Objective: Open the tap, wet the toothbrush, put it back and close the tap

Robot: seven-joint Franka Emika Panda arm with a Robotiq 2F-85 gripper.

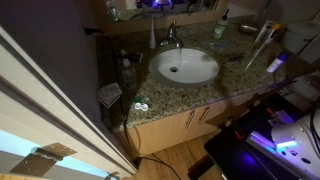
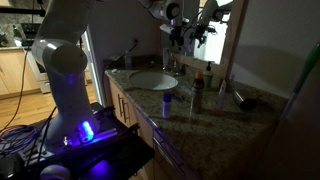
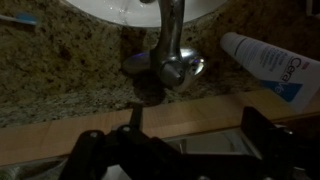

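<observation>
Tap point(image 3: 172, 52), small and chrome, stands on the speckled granite counter point(image 3: 60, 70) at the back rim of the white oval basin point(image 3: 150, 8), with its spout pointing toward the bowl. In the wrist view it sits near the centre, just beyond the gripper point(image 3: 175, 150). The gripper's two dark fingers point(image 3: 85, 152) are spread wide, with nothing between them and nothing touching them. A pale wooden ledge point(image 3: 100, 125) runs across between gripper and tap. A white bottle point(image 3: 272, 68) sits just beside the tap. A slim blue object point(image 3: 20, 18), too blurred to name, lies on the counter near the basin rim. In an exterior view the robot's white arm point(image 2: 60, 70) rises beside the counter.
</observation>
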